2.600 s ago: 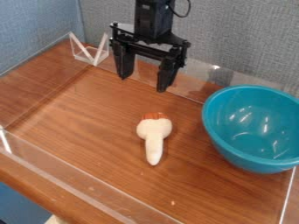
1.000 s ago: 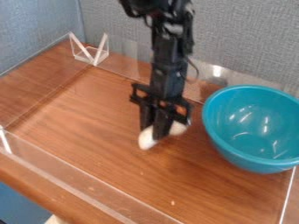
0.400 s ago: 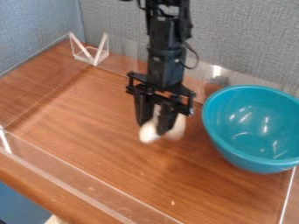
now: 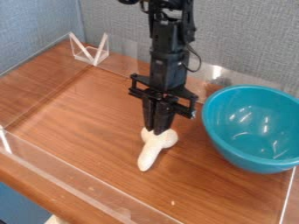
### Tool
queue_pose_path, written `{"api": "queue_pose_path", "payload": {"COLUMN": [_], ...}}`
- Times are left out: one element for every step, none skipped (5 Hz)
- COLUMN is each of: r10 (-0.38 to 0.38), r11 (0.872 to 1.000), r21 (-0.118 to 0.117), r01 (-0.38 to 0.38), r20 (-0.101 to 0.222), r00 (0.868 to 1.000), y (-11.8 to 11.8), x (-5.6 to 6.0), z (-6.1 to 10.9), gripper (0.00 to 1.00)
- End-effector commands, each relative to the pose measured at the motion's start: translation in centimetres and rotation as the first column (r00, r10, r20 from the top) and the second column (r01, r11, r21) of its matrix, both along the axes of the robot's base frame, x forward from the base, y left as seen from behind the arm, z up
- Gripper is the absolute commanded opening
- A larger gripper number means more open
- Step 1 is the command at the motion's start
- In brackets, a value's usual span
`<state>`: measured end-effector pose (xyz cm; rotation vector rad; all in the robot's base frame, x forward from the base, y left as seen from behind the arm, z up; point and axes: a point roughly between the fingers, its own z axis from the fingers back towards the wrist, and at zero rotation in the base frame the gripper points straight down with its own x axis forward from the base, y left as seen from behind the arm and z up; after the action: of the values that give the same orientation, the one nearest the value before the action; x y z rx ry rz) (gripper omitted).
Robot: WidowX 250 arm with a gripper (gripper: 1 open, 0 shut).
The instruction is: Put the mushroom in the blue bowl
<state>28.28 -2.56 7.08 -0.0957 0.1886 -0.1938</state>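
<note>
Hand (image 4: 162, 127) pinched shut on mushroom (image 4: 155, 147) at cap end; stem slants down to tabletop (image 4: 70, 105), left of blue bowl (image 4: 251, 127). Likely light, stiff, smooth; could pivot.

You see a black arm (image 4: 167, 39) of boxy stacked segments with thin dark cabling alongside, ending in a black gripper (image 4: 160, 127) with a crossbar and long slender fingers.
</note>
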Motion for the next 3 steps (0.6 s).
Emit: {"api": "queue_pose_path", "payload": {"r10": [-0.008, -0.040, -0.066], "r11": [1.000, 0.999, 0.998], "r21": [-0.007, -0.012, -0.017], "r01": [0.009, 0.040, 0.067], "r20": [0.040, 0.049, 0.056], "r00": [0.999, 0.998, 0.996], "y": [0.5, 1.4, 2.3], "x": [0.4, -0.2, -0.5], "z": [0.4, 0.5, 0.2], "gripper": [1.00, 1.00, 1.00]}}
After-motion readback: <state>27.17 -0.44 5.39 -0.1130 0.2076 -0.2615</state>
